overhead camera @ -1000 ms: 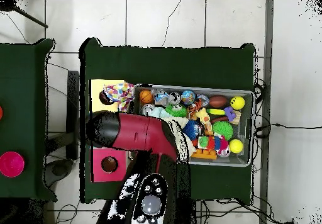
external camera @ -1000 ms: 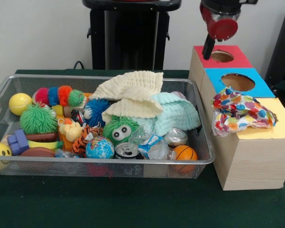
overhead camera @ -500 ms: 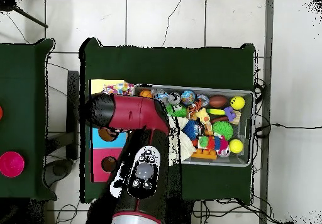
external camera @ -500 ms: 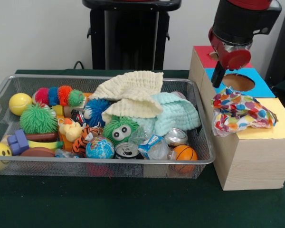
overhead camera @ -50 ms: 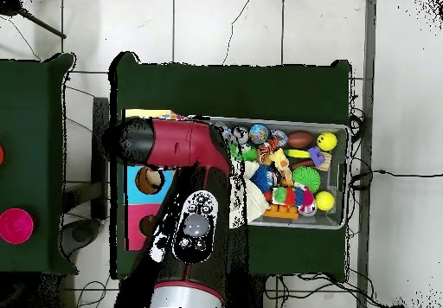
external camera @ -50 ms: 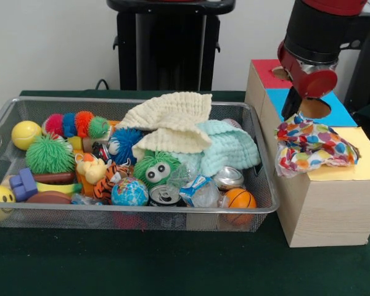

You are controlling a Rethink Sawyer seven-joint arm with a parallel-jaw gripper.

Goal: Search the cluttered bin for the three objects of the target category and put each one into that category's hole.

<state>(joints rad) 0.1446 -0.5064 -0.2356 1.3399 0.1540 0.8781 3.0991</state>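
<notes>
The multicoloured spotted cloth [external camera @ -50 ms: 311, 147] lies crumpled on top of the wooden sorting box [external camera @ -50 ms: 324, 203], its long axis running across the box from the bin side toward the outer edge; it sits on the yellow panel [external camera @ -50 ms: 365, 161], just in front of the blue panel's hole [external camera @ -50 ms: 312, 107], with one fold hanging over the box's side facing the bin; the red panel [external camera @ -50 ms: 270, 69] lies behind. The gripper [external camera @ -50 ms: 291, 105] hangs over the blue panel just behind the cloth; whether the jaws are open or closed cannot be told. The wire bin [external camera @ -50 ms: 111, 213] stands beside the box on the green worktop [external camera @ -50 ms: 172, 265]; it holds a cream knitted cloth [external camera @ -50 ms: 169, 120] draped over a pale mint cloth [external camera @ -50 ms: 231, 148], a green fuzzy toy with eyes [external camera @ -50 ms: 155, 168], a globe ball [external camera @ -50 ms: 129, 192], two cans [external camera @ -50 ms: 165, 195], a small basketball [external camera @ -50 ms: 240, 198], a yellow ball [external camera @ -50 ms: 26, 134] and a coloured caterpillar [external camera @ -50 ms: 76, 124].
</notes>
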